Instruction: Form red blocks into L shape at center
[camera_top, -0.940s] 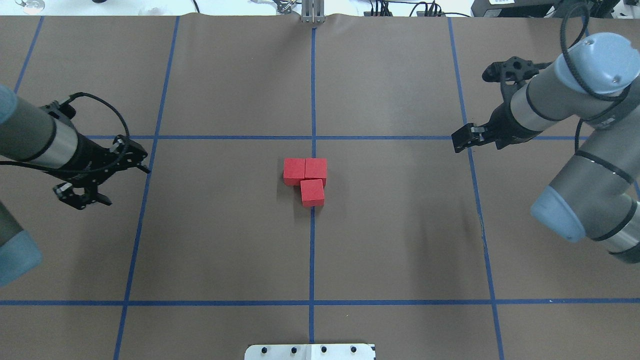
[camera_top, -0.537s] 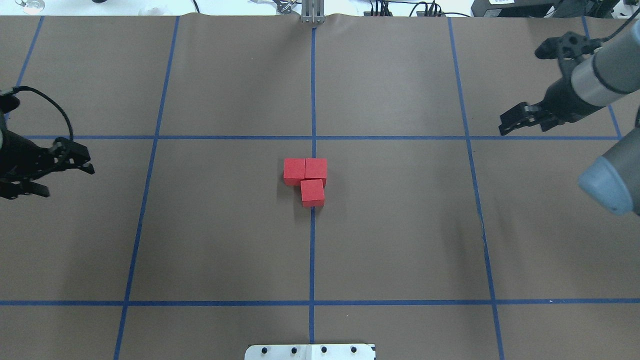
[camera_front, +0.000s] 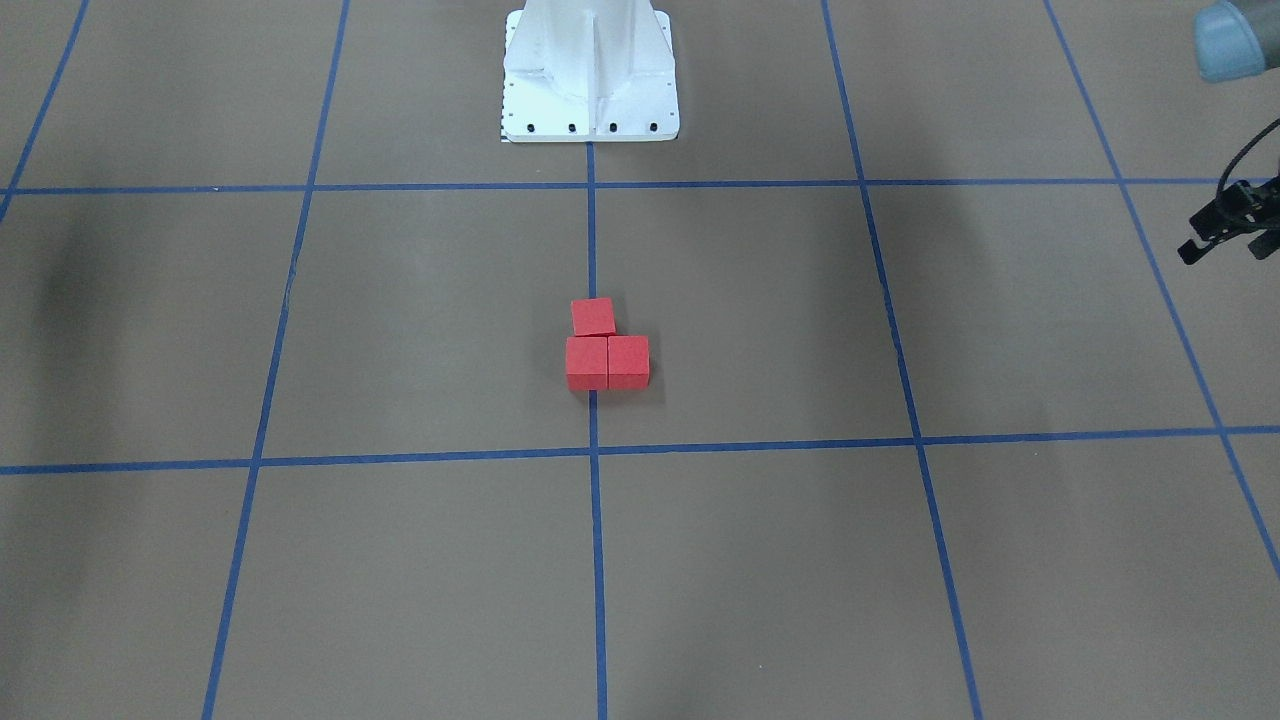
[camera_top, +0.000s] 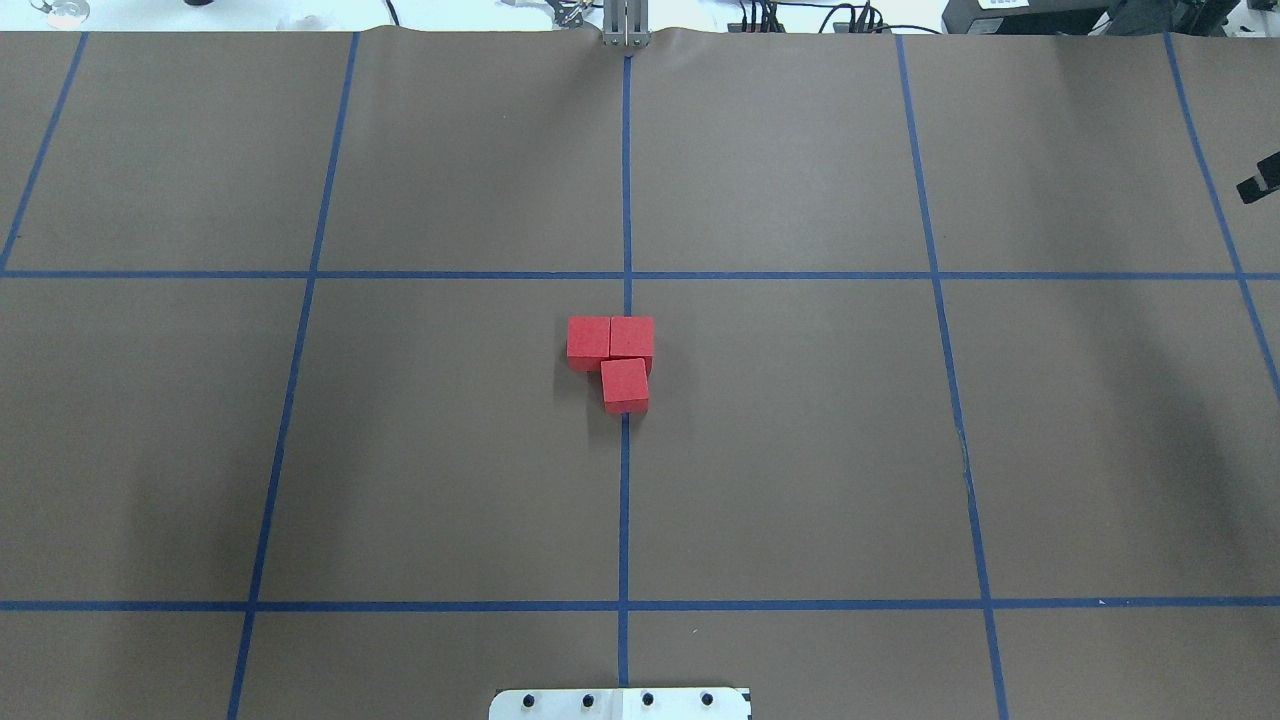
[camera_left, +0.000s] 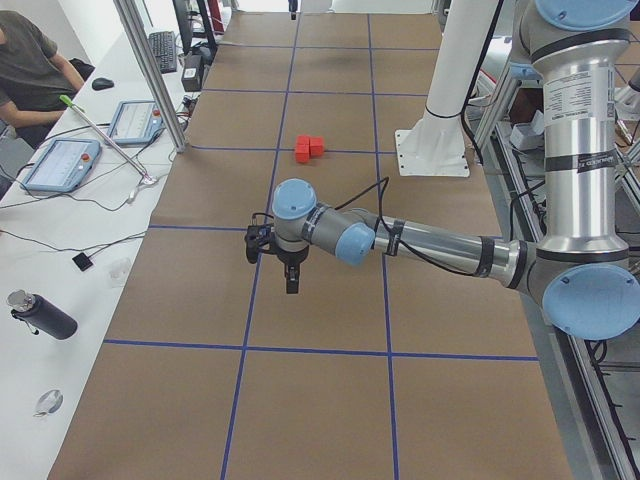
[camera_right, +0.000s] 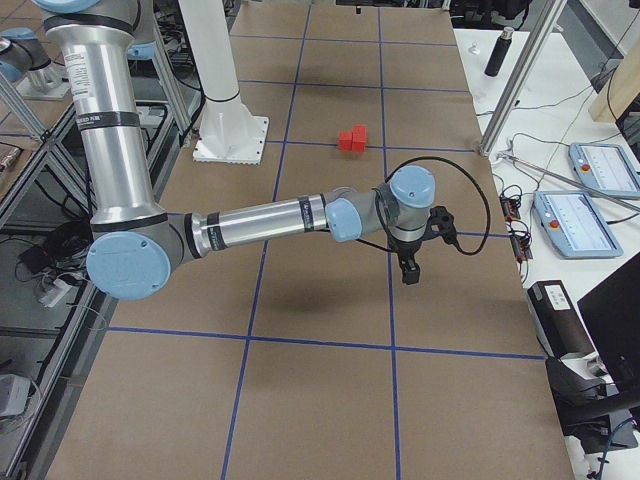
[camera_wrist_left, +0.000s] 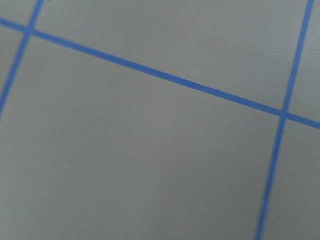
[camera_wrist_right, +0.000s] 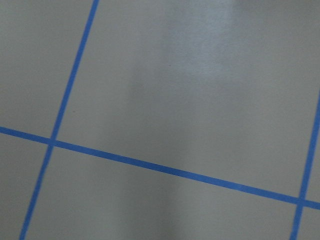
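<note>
At desk centre, three small matte red cubes (camera_top: 632, 340) sit as an L straddling the middle blue tape line (camera_top: 625, 500) of the brown paper-covered desk (camera_top: 800, 450). Two are side by side and touching; the third is butted against the one on the robot's right, on its robot-facing side. That third cube is nudged slightly off flush, but contact looks closed. Change vs half a second back: both arms have pulled out sideways. Overhead then had the left gripper (camera_left: 291, 282) at the frame's left edge and the right gripper (camera_right: 409, 273) over the right-hand grid column. Now the left is gone from overhead and only a black sliver of the right shows at the far right edge. Cubes haven't shifted between frames. Side views put both grippers well apart from the cubes, hanging over bare paper; wrist cams see only paper and tape. Finger state: both grippers are wide open. All three cubes are on the desk, so neither gripper carries one. My read: placement is done, arms are retreating, task essentially complete unless the third cube needs squaring up.
</note>
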